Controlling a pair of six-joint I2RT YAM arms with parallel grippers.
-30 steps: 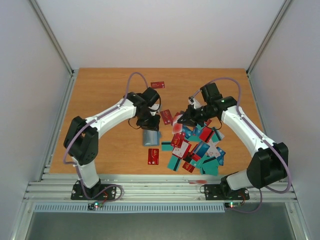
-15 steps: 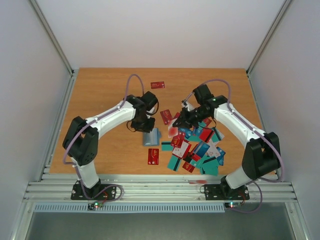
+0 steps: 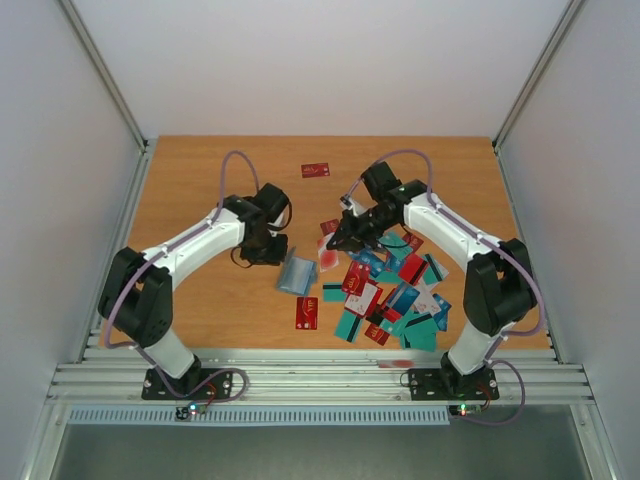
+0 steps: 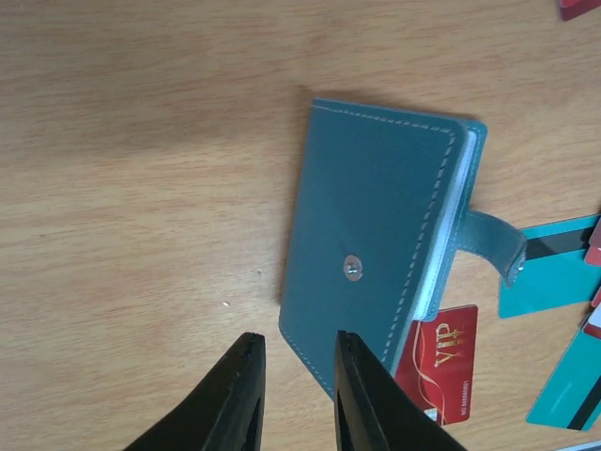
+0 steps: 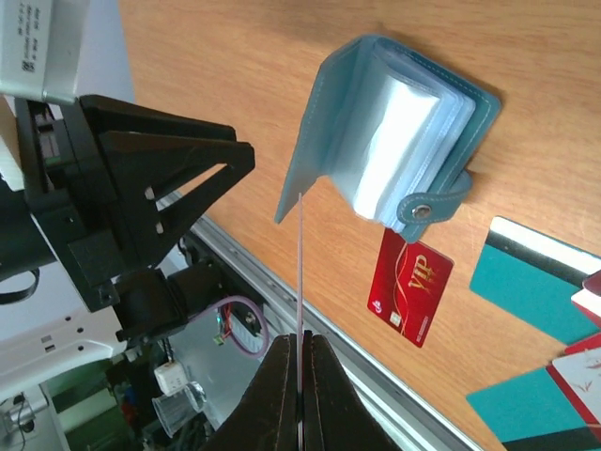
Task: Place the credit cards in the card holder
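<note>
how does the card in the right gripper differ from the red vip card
The held card stands edge-on, clamped in the right gripper; the red VIP card lies flat, print up. The held card points at the raised cover of the card holder; the VIP card sits just beside it. Both are thin.

Top external: fixed high behind my two bases, facing down and forward. It is far off and takes in the whole surface (image 3: 200, 200) and both my arms.
Left wrist: rides above my left end effector (image 4: 296, 343), fingers at the bottom edge. It faces almost straight down, close on the card holder (image 4: 376, 244).
Right wrist: rides above my right end effector (image 5: 299, 343). It slants down toward the surface's near edge, close.
Shared: all three views hold the card holder and the red card (image 4: 441, 362) just beside it.
</note>
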